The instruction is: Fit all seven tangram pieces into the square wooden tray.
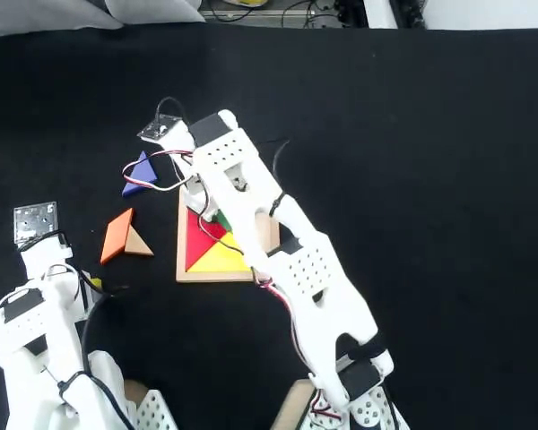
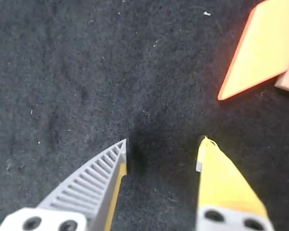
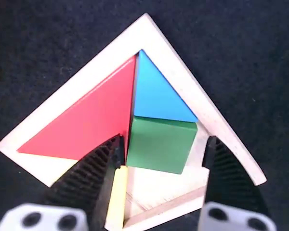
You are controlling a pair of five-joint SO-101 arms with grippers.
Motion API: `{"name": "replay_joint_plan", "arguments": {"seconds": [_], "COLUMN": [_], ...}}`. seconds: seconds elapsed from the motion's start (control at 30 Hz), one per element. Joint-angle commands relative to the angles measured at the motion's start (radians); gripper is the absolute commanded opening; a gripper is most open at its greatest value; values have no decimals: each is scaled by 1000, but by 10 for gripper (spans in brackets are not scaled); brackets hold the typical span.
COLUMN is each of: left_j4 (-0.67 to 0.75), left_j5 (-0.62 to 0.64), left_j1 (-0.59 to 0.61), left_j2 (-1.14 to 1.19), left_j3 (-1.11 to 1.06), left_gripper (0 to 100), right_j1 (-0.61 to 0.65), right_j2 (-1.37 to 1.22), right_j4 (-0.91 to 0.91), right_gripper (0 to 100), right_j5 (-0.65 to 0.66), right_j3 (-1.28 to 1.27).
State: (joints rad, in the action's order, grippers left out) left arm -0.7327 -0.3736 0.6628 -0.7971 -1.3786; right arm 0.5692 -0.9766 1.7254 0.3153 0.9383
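The square wooden tray lies mid-table with a red triangle and a yellow triangle in it. In the right wrist view the tray also holds a light blue triangle and a green square beside the red triangle. My right gripper is open, one finger on each side of the green square. Left of the tray lie an orange parallelogram, a tan triangle and a dark blue triangle. My left gripper is open over bare cloth, short of the orange parallelogram.
Black cloth covers the table. The right arm stretches from the front edge across the tray's right half and hides it from above. The left arm stands at the front left. Bare tray floor shows near the green square.
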Motion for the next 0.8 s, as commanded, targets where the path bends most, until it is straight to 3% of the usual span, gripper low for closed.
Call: {"name": "replay_joint_plan", "arguments": {"seconds": [0.0, 0.13, 0.3, 0.53, 0.77], "left_j4": [18, 18, 18, 18, 18], "left_j5": [2, 2, 2, 2, 2], "left_j1": [8, 8, 8, 7, 8], "left_j2": [-20, -20, -20, -20, -20], "left_j3": [4, 4, 4, 4, 4], "left_gripper": [241, 241, 241, 241, 241], "right_j1": [9, -20, -150, -184, -155], "right_j2": [39, 116, 211, 180, 114], "right_j4": [34, 37, 37, -5, -75], "right_gripper": [258, 240, 9, 14, 11], "right_j5": [-8, -8, -15, -8, -11], "right_j3": [19, 18, -7, -183, -196]}}
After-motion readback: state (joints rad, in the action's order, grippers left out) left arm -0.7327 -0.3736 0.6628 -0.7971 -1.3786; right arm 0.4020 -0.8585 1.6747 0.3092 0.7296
